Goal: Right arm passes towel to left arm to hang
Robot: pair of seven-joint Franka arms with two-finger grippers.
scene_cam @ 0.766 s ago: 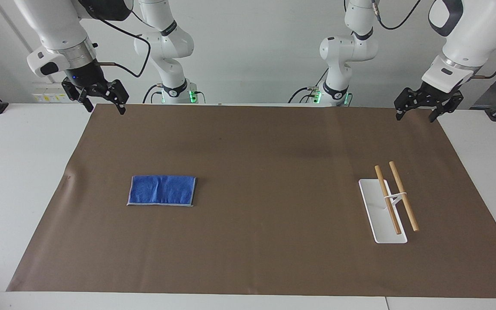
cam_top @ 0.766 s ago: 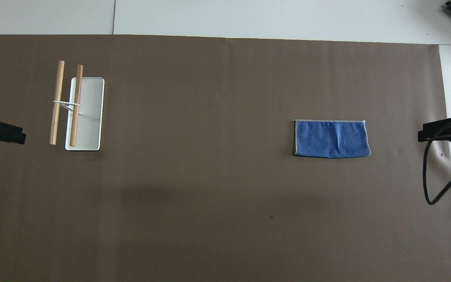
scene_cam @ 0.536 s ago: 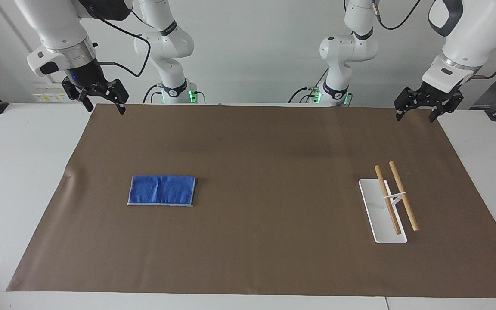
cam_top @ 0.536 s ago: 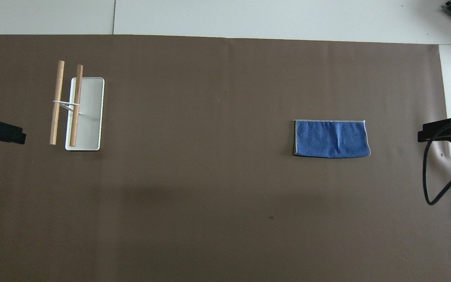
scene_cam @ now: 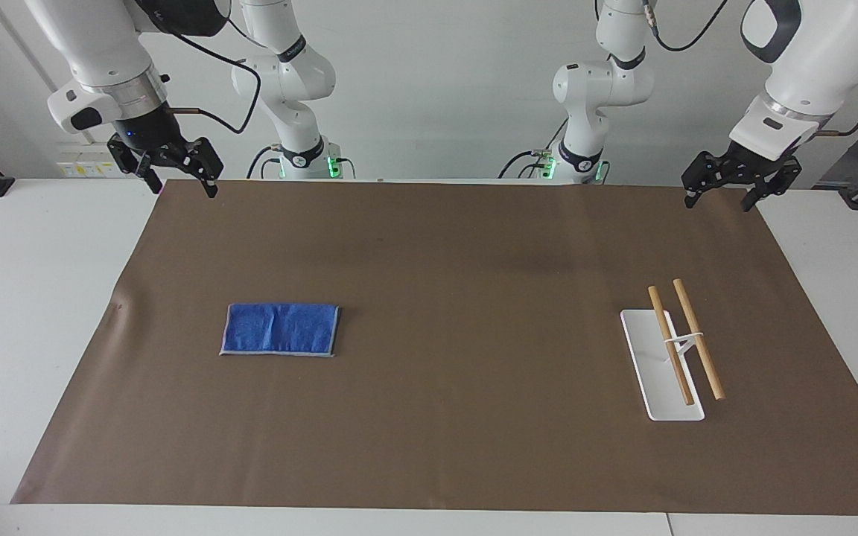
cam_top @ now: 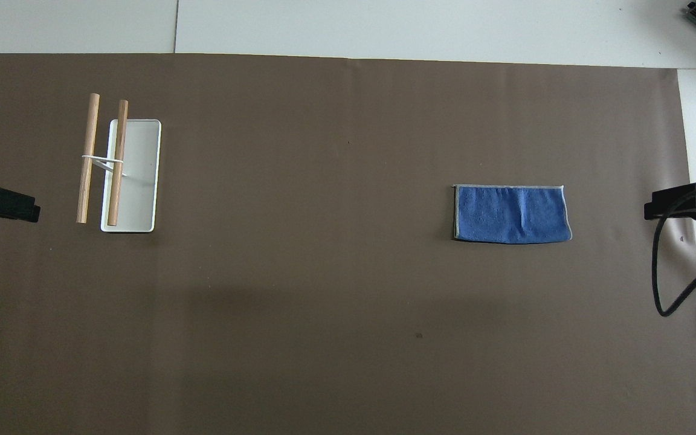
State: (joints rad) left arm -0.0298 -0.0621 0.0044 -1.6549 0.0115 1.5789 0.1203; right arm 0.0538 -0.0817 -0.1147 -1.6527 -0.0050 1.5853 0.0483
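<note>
The bright-blue towel [scene_cam: 280, 329] lies flat and folded on the brown mat, toward the right arm's end of the table; it also shows in the overhead view [cam_top: 511, 214]. My right gripper [scene_cam: 184, 190] hangs open and empty over the mat at the right arm's end, apart from the towel; only its tip shows in the overhead view [cam_top: 683, 202]. My left gripper [scene_cam: 719, 203] hangs open and empty over the mat at the left arm's end; its tip shows in the overhead view [cam_top: 3, 203].
A rack stands toward the left arm's end: a white base [scene_cam: 649, 368] [cam_top: 142, 181] with a thin white post that carries two parallel wooden rods [scene_cam: 697, 339] [cam_top: 87, 157]. The brown mat [scene_cam: 474, 260] covers most of the white table.
</note>
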